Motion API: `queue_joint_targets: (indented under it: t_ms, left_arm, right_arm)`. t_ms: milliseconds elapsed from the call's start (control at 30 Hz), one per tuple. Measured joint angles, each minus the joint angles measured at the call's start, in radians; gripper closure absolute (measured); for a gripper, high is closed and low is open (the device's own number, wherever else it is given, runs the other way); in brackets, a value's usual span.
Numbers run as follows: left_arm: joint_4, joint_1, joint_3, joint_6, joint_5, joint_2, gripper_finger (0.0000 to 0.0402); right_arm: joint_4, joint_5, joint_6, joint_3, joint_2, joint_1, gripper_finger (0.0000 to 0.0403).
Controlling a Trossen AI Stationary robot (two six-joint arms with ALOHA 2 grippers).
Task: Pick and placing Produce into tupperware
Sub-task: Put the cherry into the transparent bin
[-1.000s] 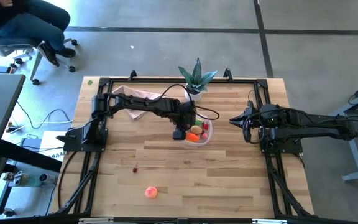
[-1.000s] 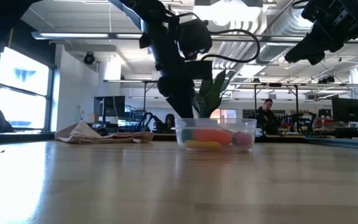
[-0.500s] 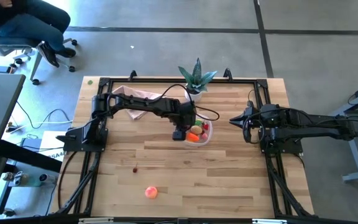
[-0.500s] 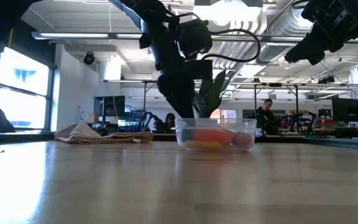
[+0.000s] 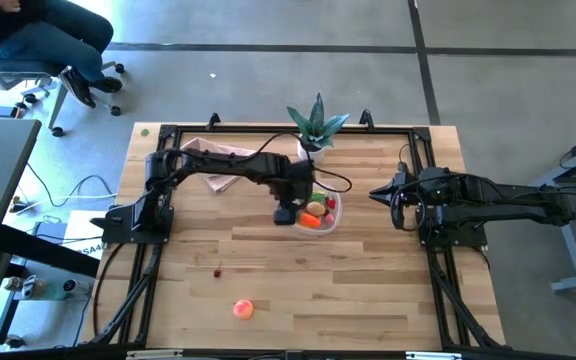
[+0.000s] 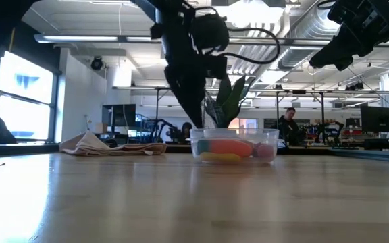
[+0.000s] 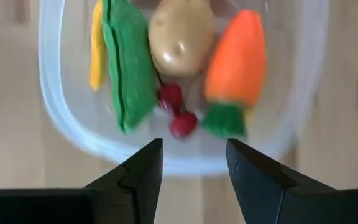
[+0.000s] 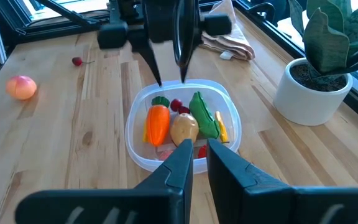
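The clear tupperware sits mid-table and holds an orange carrot, a green pod, a beige round piece, red cherries and a yellow strip. My left gripper hovers open, pointing down, just above the container's left rim, touching nothing. A pink-orange peach and a small red piece lie loose nearer the table's near edge. My right gripper waits raised to the container's right, with a narrow gap between its fingers.
A spiky potted plant in a white pot stands just beyond the tupperware at the far edge. A crumpled cloth lies far left. A person sits on a chair off the table's far-left corner. Bare wood stretches across the near half.
My left gripper has risen a little from the tupperware's left side and tipped slightly, staying open. The container and its contents have kept still.
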Motion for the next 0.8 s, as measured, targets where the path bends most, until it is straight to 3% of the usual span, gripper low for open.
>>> queue_joint_targets:
  t_ms: [233,367,600,800]
  left_arm:
    - [-0.356,-0.057,0.182,-0.104,-0.001,-0.001,0.0234]
    - [-0.490,-0.126,0.223,-0.150,-0.007,-0.033,0.0234]
    - [-0.576,-0.293,0.178,-0.264,-0.053,-0.170,0.0234]
    - [-0.504,-0.439,0.004,-0.446,-0.123,-0.364,0.0234]
  right_arm:
    - [0.000,0.000,0.000,0.000,0.000,0.000,0.0367]
    - [0.000,0.000,0.000,0.000,0.000,0.000,0.0367]
    - [0.000,0.000,0.000,0.000,0.000,0.000,0.0367]
    - [0.000,0.000,0.000,0.000,0.000,0.000,0.0367]
